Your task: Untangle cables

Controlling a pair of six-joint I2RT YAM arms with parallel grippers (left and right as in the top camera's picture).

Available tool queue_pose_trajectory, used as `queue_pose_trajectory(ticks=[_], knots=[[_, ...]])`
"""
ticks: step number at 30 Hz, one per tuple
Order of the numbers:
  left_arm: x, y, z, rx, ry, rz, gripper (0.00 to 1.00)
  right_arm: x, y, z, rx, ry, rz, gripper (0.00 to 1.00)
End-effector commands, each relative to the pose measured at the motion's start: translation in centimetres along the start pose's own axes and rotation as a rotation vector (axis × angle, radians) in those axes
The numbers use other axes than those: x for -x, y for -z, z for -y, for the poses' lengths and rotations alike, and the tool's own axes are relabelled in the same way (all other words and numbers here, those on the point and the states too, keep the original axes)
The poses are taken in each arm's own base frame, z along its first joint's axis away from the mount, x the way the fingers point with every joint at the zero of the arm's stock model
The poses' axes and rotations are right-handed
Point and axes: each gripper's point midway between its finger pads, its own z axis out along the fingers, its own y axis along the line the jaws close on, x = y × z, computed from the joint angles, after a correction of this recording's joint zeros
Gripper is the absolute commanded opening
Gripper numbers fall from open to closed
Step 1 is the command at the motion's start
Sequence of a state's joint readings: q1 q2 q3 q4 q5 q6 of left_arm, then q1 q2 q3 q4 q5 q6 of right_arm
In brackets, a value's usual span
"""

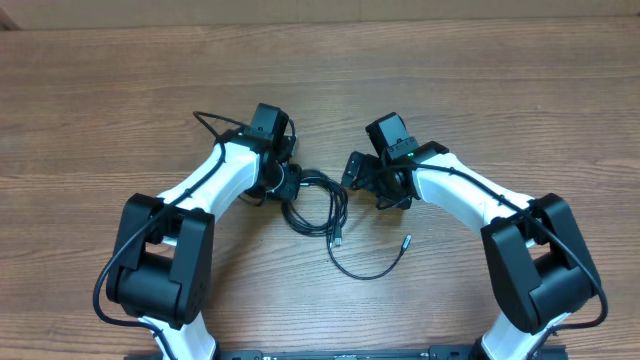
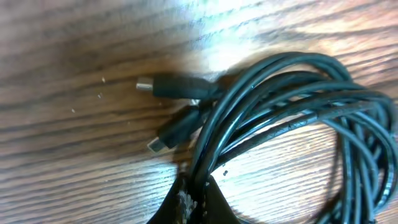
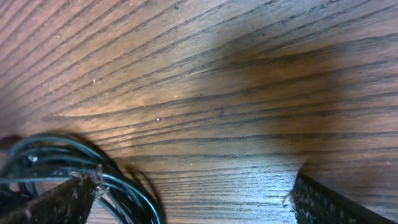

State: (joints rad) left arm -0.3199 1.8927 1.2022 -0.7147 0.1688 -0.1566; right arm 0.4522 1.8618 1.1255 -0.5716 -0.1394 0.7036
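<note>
The cables (image 1: 338,212) lie as a black looped bundle on the wooden table between my two arms. One thin strand trails toward the front, ending in a silver tip (image 1: 406,240); another tip (image 1: 337,241) hangs below the bundle. In the left wrist view the looped cables (image 2: 292,99) fill the right side, with two plug ends (image 2: 177,86) pointing left. My left gripper (image 2: 198,188) is shut on several strands at the bundle's left edge (image 1: 288,186). My right gripper (image 3: 193,205) stands open just right of the bundle (image 1: 358,172), its left finger (image 3: 59,202) touching the cable loops (image 3: 124,186).
Bare wood-grain table (image 1: 480,80) surrounds the bundle on all sides. The left arm's own thicker black wire (image 1: 207,122) arches out behind its wrist. Both arm bases (image 1: 160,265) sit at the front edge.
</note>
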Motion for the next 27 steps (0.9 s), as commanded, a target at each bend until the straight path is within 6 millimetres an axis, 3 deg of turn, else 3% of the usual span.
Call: queue_pose_trajectory(ticks=[1, 3, 9, 15, 20, 23, 27], knots=[[1.4, 0.8, 0.2, -0.009, -0.041, 0.023, 0.04, -0.7, 0.4, -0.7, 0.062, 0.094, -0.085, 0.93], [1.4, 0.8, 0.2, -0.010, -0.057, 0.025, 0.04, -0.6, 1.4, -0.7, 0.078, 0.111, -0.131, 0.88], [2.5, 0.9, 1.2, -0.059, -0.119, 0.070, 0.04, 0.0, 4.1, 0.7, 0.092, 0.090, -0.226, 0.91], [5.8, 2.2, 2.5, -0.104, -0.215, 0.190, 0.04, 1.2, 4.6, 3.0, 0.083, 0.008, -0.228, 0.95], [5.7, 2.5, 4.1, -0.177, -0.399, 0.209, 0.04, 1.6, 4.7, 3.9, 0.077, -0.019, -0.228, 1.00], [5.7, 2.5, 4.2, -0.180, -0.408, 0.209, 0.04, 1.5, 4.6, 4.0, 0.077, -0.021, -0.229, 1.00], [5.8, 2.4, 3.6, -0.146, -0.405, 0.209, 0.04, 1.4, 4.5, 2.4, 0.136, -0.003, -0.229, 0.97]])
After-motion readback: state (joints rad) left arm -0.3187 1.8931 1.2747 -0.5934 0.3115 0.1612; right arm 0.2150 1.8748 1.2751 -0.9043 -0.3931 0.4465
